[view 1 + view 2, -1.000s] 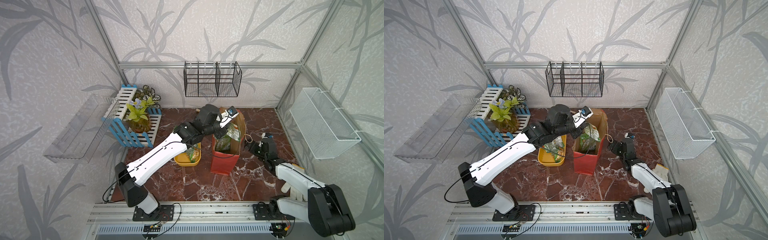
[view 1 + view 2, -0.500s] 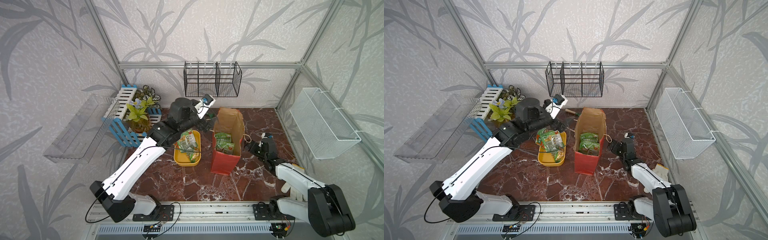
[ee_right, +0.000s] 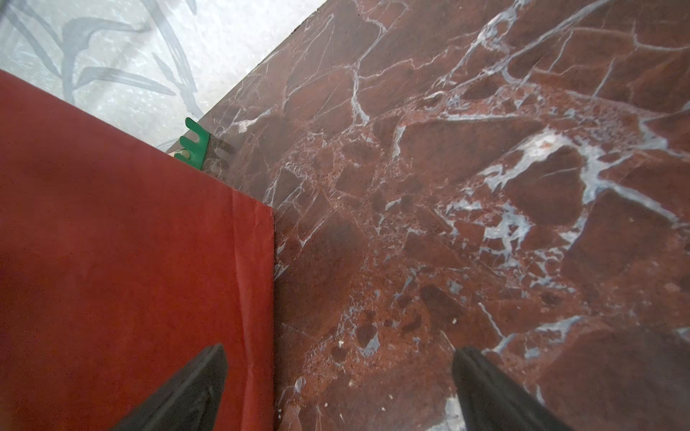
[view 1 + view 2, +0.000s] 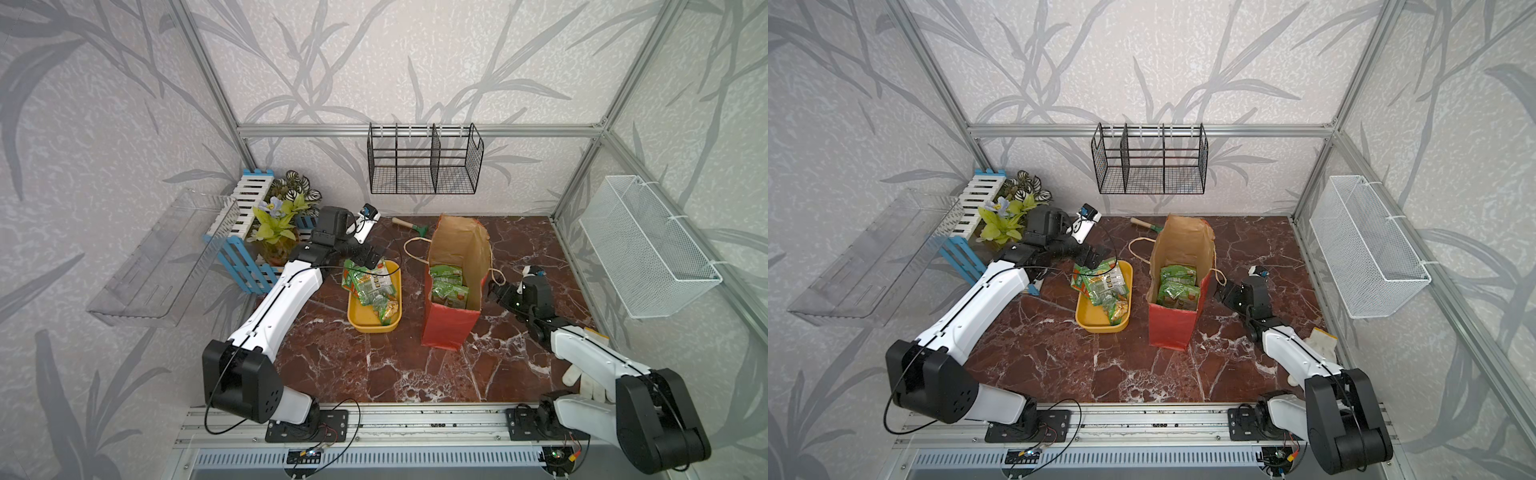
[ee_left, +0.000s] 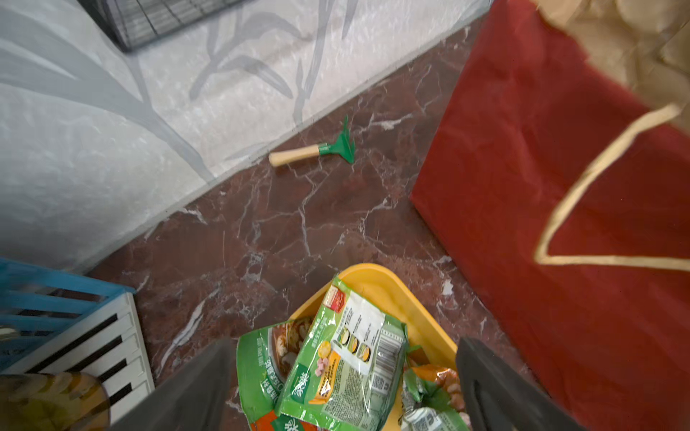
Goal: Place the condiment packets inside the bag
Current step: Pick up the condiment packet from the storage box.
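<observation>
1. In both top views, the tall red paper bag with a brown inside and beige string handles (image 4: 446, 328) (image 4: 1173, 328) stands upright and open on the red-brown marble tabletop (image 4: 374, 374). Glossy green and orange condiment packets (image 4: 449, 286) show inside it. More packets lie heaped in the yellow oblong plastic tray (image 4: 365, 322), just beside the bag on the left arm's side.
2. In a top view, the left gripper (image 4: 1096, 257) hovers over the tray's far end with its jaws spread. The right gripper (image 4: 1223, 293) sits near the bag's other side, also spread and empty.
3. In the left wrist view, the left gripper (image 5: 343, 347) has its dark fingers (image 5: 194, 392) wide apart and clamps nothing. The packets (image 5: 336, 373) lie in the tray (image 5: 377, 280) below the gap. The bag (image 5: 522, 186) rises beside it. A small green rake with a wooden handle (image 5: 313, 151) lies near the wall.
4. In the right wrist view, the right gripper (image 3: 338, 349) is wide and empty. One finger is over the bag's red wall (image 3: 130, 242), the other over bare tabletop (image 3: 485, 186). The rake's green head (image 3: 194, 143) peeks from behind the bag.
</observation>
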`<state>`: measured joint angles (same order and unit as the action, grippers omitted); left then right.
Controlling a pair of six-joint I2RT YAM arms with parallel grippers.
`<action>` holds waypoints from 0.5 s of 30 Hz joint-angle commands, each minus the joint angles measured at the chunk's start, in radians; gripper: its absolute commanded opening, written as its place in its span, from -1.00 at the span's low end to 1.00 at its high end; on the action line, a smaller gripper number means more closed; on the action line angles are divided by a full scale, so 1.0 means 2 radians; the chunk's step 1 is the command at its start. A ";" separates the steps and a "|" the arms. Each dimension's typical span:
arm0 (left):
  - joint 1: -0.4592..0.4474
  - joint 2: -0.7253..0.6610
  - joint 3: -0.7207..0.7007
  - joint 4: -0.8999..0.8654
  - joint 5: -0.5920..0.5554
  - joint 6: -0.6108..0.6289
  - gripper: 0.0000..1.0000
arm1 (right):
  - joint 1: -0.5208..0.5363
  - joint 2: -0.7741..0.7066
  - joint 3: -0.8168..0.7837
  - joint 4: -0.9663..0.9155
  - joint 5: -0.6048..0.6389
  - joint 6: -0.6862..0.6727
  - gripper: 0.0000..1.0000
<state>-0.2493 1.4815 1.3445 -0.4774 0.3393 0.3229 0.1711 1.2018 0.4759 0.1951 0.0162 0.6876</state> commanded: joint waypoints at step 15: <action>0.007 0.184 0.121 -0.138 -0.039 0.156 0.58 | 0.002 0.006 0.016 -0.005 -0.003 0.001 0.98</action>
<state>-0.2371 1.8088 1.5261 -0.6392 0.2871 0.5591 0.1711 1.2072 0.4759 0.1951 0.0135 0.6876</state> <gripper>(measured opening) 0.814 0.989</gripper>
